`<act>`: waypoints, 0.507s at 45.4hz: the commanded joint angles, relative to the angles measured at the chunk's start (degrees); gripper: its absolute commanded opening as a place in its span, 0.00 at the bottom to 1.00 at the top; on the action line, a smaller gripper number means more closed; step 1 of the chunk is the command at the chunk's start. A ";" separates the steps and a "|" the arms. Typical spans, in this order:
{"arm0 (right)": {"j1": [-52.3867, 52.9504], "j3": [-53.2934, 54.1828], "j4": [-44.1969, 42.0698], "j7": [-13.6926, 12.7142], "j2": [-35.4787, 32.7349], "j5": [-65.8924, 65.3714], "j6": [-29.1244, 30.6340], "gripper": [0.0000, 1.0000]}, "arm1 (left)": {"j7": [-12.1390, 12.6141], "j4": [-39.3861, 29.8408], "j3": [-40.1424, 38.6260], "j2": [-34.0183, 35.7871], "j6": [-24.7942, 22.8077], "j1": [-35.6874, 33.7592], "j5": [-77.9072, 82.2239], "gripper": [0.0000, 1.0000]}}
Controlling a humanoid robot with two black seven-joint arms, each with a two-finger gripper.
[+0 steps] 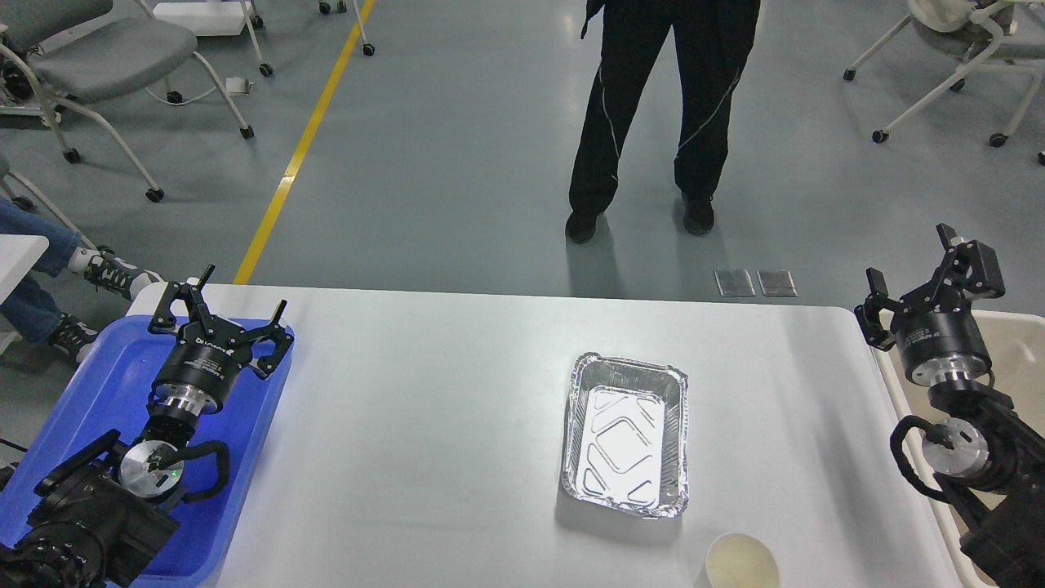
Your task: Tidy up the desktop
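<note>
The cup (741, 562) is cut off by the bottom edge. The person (660, 114) shows only from the waist down. The tray (98, 392) lies partly hidden under the left arm.

The desktop (424, 408) carries a foil tray (627, 434) and a paper cup (741, 562).

The table (424, 425) was smooth, white and faintly glossy, catching soft glare. The foil tray (626, 433) was thin crinkled metal, bright and mirror-like, with a ribbed rim. The blue tray (245, 457) looked like smooth glossy plastic. The paper cup (741, 562) was matt and pale. The beige bin (1024, 343) looked like matt plastic.
</note>
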 commanded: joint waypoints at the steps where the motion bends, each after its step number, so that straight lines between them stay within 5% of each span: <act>1: 0.13 -0.51 0.23 0.00 0.19 0.02 0.18 1.00 | 0.09 0.01 0.00 0.09 0.00 0.00 0.00 1.00; 23: -0.39 -0.78 -0.13 -0.09 -0.33 0.02 -0.08 1.00 | 0.00 -0.08 0.00 0.00 0.00 0.00 0.00 1.00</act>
